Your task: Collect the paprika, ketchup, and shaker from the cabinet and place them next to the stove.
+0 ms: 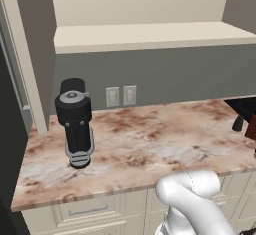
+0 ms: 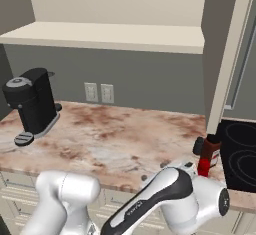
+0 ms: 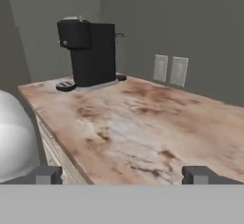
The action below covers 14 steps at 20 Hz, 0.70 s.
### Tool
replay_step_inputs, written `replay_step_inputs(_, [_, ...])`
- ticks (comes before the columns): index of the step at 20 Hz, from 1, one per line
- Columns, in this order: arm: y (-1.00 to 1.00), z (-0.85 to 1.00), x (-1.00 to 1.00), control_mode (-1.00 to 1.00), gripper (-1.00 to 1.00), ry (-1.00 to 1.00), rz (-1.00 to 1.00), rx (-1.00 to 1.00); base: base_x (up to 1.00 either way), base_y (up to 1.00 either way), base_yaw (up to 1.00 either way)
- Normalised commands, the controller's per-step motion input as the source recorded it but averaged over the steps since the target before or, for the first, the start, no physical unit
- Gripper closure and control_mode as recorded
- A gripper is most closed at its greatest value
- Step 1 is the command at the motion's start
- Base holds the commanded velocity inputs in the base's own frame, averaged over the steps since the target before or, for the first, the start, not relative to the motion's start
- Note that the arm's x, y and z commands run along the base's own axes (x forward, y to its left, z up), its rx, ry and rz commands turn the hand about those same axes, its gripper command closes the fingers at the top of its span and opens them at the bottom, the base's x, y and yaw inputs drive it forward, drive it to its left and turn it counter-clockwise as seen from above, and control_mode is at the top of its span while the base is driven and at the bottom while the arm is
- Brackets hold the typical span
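The paprika (image 2: 212, 150), the small black shaker (image 2: 199, 145) and the red ketchup (image 2: 203, 167) stand close together on the marble counter, just left of the black stove (image 2: 241, 151). My arm hides the ketchup's lower part. In the left base view the shaker (image 1: 238, 123) and the paprika (image 1: 251, 127) sit at the right edge, below a dark corner of the stove (image 1: 243, 104). The cream cabinet shelf (image 1: 150, 35) (image 2: 105, 35) runs across above. In the hand view my gripper (image 3: 124, 175) is open, low over the counter's front edge, its fingertips (image 3: 47, 174) wide apart with nothing between them.
A black coffee machine (image 1: 75, 121) (image 2: 32, 104) (image 3: 90, 51) stands at the counter's left end. Two wall outlets (image 1: 121, 96) (image 2: 98, 92) (image 3: 171, 69) sit on the grey backsplash. Cream drawer fronts (image 1: 90, 210) run below the counter. My white arm (image 2: 165, 199) fills the foreground.
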Motion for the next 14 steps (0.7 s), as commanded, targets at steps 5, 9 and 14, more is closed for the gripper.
replay_step_inputs(5, [1.00,0.10,0.00,-1.00,-1.00,0.00,0.04,0.00,0.00,0.00,0.00])
replay_step_inputs(9, [1.00,0.23,0.00,-1.00,-1.00,0.00,0.02,0.00,0.00,0.00,0.00])
replay_step_inputs(14, [0.96,0.23,0.00,-1.00,-1.00,0.00,0.01,-0.02,0.00,0.00,0.00])
